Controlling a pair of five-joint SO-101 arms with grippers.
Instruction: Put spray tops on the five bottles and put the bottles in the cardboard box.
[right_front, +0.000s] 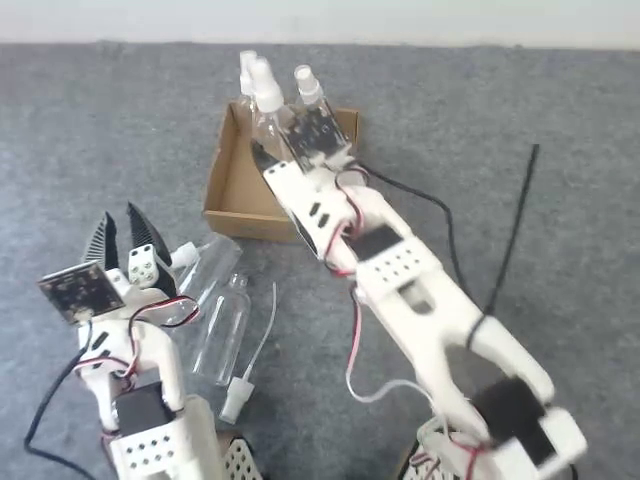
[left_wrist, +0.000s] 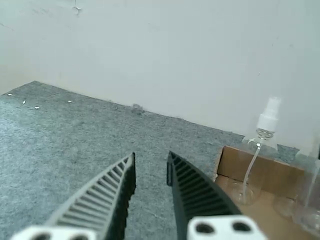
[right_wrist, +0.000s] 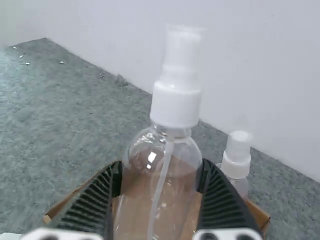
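The right tool (right_wrist: 159, 177) gripped a capped bottle (right_wrist: 161, 150) upright at the cardboard box (right_front: 228, 190), at 12 o'clock on the bench (right_front: 540, 110). Two more capped bottles (right_front: 308, 88) stood there beside it. The left tool (left_wrist: 151, 159) hung at 8 o'clock, narrowly parted and empty. Toward 7 o'clock lay two other bottles (right_front: 225, 325) and a loose spray top (right_front: 236, 395). By my judgement, three bottles were nearly done, with two left to cap and box.

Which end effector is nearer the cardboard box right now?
Right. The right end effector is over the cardboard box, gripping a bottle; the left end effector sits off to its side, over the carpet.
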